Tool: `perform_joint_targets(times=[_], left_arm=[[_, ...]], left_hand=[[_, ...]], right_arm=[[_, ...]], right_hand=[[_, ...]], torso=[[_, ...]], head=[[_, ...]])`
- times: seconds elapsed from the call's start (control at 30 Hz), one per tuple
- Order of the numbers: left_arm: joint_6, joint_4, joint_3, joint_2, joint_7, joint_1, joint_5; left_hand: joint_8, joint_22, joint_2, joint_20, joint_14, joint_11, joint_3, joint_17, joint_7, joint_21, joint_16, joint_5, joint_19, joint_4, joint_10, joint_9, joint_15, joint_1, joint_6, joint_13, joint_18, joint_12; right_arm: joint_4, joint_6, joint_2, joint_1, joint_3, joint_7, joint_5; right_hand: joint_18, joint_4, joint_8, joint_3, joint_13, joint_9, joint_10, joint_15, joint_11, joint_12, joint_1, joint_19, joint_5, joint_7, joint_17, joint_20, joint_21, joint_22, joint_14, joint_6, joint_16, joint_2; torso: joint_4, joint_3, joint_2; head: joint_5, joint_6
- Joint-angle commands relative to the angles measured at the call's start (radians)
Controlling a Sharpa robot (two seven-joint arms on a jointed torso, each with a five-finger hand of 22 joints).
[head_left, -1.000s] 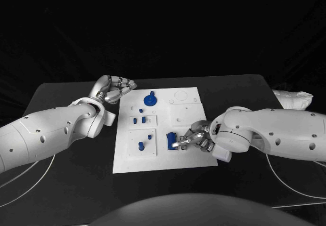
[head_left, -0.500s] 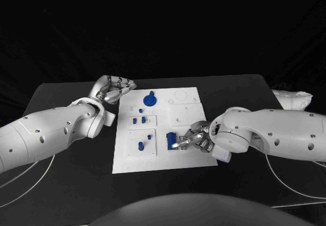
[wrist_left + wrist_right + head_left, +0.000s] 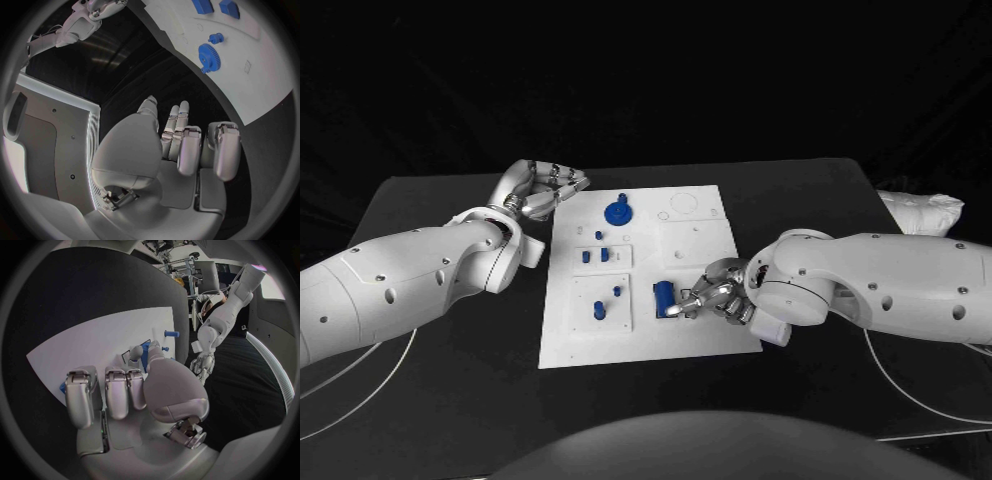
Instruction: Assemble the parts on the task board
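One blue part point(image 3: 664, 296) half-hidden behind right hand point(image 3: 708, 298).

Light falls from above onto the task board point(image 3: 646, 280), which glares bright white against a dim black table point(image 3: 444, 380) and darker surroundings. Both wrist views bend straight edges hard near their dark circular rims, and the near fingers look soft.

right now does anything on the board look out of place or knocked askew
Nothing stands out. The board lies flat on the table, the blue parts sit on it, and the right hand is at one blue part near its edge.
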Motion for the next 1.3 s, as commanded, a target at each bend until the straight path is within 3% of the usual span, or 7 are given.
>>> perform_joint_targets(times=[0.03, 0.33, 0.63, 0.9, 1.03, 1.3], left_arm=[[0.014, 0.001, 0.001, 0.003, 0.008, 0.0, -0.004], [0.013, 0.0, 0.001, 0.004, 0.008, 0.0, -0.004], [0.014, 0.002, 0.001, 0.003, 0.008, 0.0, -0.004], [0.012, 0.003, 0.001, 0.0, 0.007, 0.0, -0.004], [0.012, 0.004, 0.001, 0.0, 0.007, 0.0, -0.004], [0.014, 0.004, 0.001, 0.0, 0.007, 0.0, -0.004]], left_hand=[[-0.004, 0.252, 0.009, -0.005, 0.082, -0.007, -0.007, 0.206, -0.002, -0.003, -0.003, 0.006, 0.079, -0.002, 0.0, -0.002, -0.006, -0.004, 0.006, -0.001, 0.001, -0.002], [-0.004, 0.252, 0.009, -0.005, 0.082, -0.007, -0.007, 0.206, -0.002, -0.003, -0.003, 0.006, 0.079, -0.002, 0.0, -0.002, -0.006, -0.004, 0.006, -0.001, 0.001, -0.002], [-0.004, 0.252, 0.009, -0.005, 0.082, -0.007, -0.007, 0.206, -0.002, -0.003, -0.003, 0.006, 0.079, -0.002, 0.0, -0.002, -0.006, -0.004, 0.006, -0.001, 0.001, -0.002], [-0.004, 0.252, 0.009, -0.005, 0.082, -0.007, -0.007, 0.206, -0.002, -0.003, -0.003, 0.006, 0.079, -0.002, 0.0, -0.002, -0.006, -0.004, 0.006, -0.001, 0.001, -0.002], [-0.005, 0.252, 0.013, -0.005, 0.082, -0.007, -0.01, 0.206, -0.002, -0.003, -0.003, 0.007, 0.079, -0.002, 0.0, -0.002, -0.006, -0.001, 0.008, -0.001, 0.001, -0.002], [-0.005, 0.252, 0.013, -0.005, 0.082, -0.007, -0.01, 0.206, -0.002, -0.003, -0.003, 0.007, 0.079, -0.002, 0.0, -0.002, -0.006, -0.001, 0.008, -0.001, 0.001, -0.002]], right_arm=[[-0.003, -0.007, 0.0, 0.0, 0.0, -0.003, -0.013], [-0.004, -0.004, 0.0, -0.001, 0.0, -0.004, -0.014], [-0.012, -0.003, 0.015, -0.001, 0.0, -0.001, -0.016], [-0.01, -0.009, 0.011, -0.001, 0.0, 0.007, -0.015], [-0.008, -0.008, 0.007, -0.001, 0.0, 0.013, -0.011], [0.001, -0.014, -0.001, -0.001, 0.0, 0.056, -0.003]], right_hand=[[-0.007, 0.001, -0.007, 0.006, 0.26, 0.0, 0.103, -0.01, -0.008, -0.003, 0.003, 0.105, 0.006, -0.005, 0.263, -0.01, 0.004, 0.263, 0.104, 0.001, 0.004, 0.009], [-0.007, -0.005, -0.012, 0.006, 0.26, 0.002, 0.103, -0.01, -0.008, -0.003, 0.007, 0.105, 0.006, -0.005, 0.263, -0.01, 0.004, 0.263, 0.104, -0.002, 0.004, 0.002], [-0.007, -0.052, -0.024, 0.047, 0.26, 0.016, 0.103, -0.014, -0.012, -0.003, 0.062, 0.105, 0.028, -0.01, 0.263, -0.014, 0.004, 0.263, 0.104, -0.003, 0.004, 0.016], [-0.007, -0.056, -0.024, 0.047, 0.26, 0.018, 0.103, -0.014, -0.011, -0.003, 0.062, 0.105, 0.028, -0.009, 0.263, -0.014, 0.004, 0.263, 0.104, -0.001, 0.004, 0.009], [-0.007, -0.057, -0.031, 0.037, 0.26, 0.021, 0.103, -0.014, -0.01, -0.003, 0.052, 0.105, 0.021, -0.006, 0.263, -0.014, 0.004, 0.263, 0.104, -0.001, 0.004, -0.012], [-0.007, -0.063, -0.039, 0.005, 0.26, 0.034, 0.103, -0.01, -0.004, -0.003, 0.024, 0.105, 0.004, 0.0, 0.263, -0.012, 0.004, 0.263, 0.104, 0.001, 0.004, -0.076]], torso=[[-0.0001, -0.0002, 0.001], [0.0007, -0.0005, 0.001], [0.0003, 0.0, 0.0], [-0.0005, -0.001, 0.0], [-0.0001, -0.0003, 0.001], [0.0001, 0.0001, 0.001]], head=[[-0.001, 0.0], [-0.001, 0.0], [0.001, 0.0], [0.003, 0.0], [0.002, 0.0], [0.002, 0.0]])
